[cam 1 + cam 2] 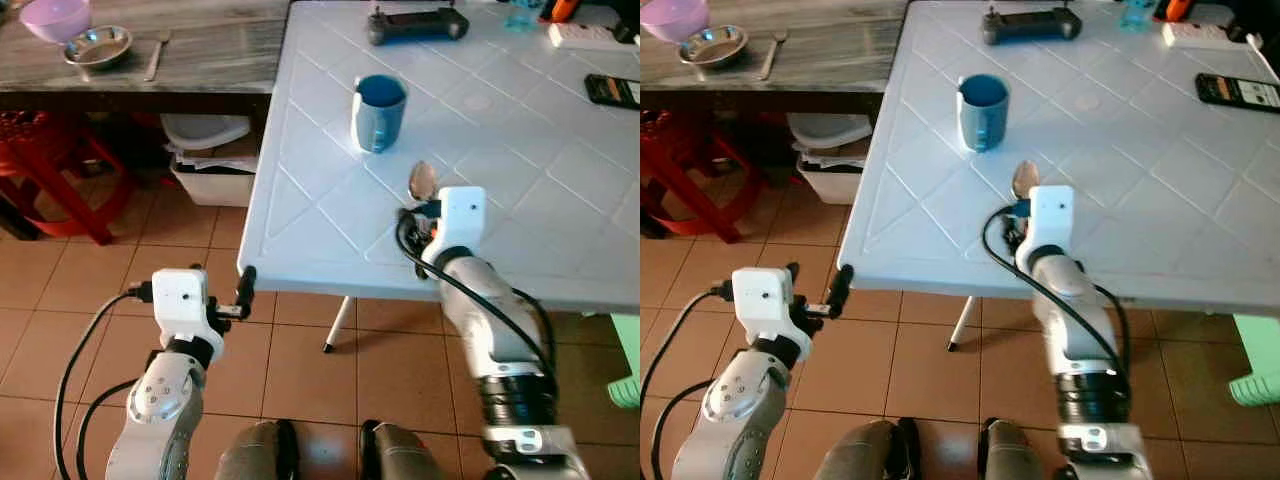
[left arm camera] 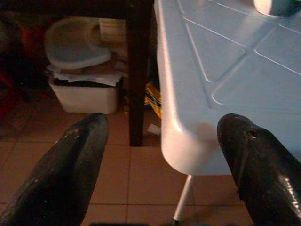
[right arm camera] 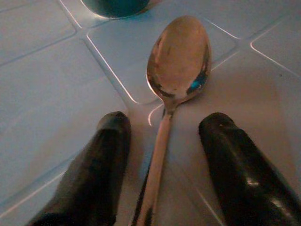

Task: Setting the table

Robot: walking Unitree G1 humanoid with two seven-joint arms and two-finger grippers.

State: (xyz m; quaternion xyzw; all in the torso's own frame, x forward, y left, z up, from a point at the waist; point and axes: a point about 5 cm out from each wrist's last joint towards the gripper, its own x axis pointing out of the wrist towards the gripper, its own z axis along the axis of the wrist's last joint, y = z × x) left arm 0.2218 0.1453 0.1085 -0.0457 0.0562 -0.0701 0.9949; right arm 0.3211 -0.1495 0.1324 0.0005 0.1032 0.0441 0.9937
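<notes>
Tiled terracotta floor [image 1: 300, 350], white plastic bench [image 1: 520, 150] with diamond pattern in front of robot. Spoon [image 3: 176, 70] lies flat on the bench, bowl pointing toward the blue mug [image 1: 379, 112], which stands upright just beyond it, apart from it. Right end effector [image 3: 162, 141] is low over the bench near its front edge, fingers parted wide on either side of the spoon handle, no contact with the handle visible, nothing gripped. Left end effector [image 2: 162, 155] hangs off the bench's front-left corner, above the floor, fingers spread wide, empty. Black controller [image 1: 417, 25] and a phone [image 1: 612, 90] lie farther back on the bench. Wooden side table [image 1: 200, 50] to the left carries a purple bowl [image 1: 55, 17], a steel bowl [image 1: 97, 46] and a utensil. White bin [image 1: 210, 160] below it, red stool [image 1: 50, 165] further left.
</notes>
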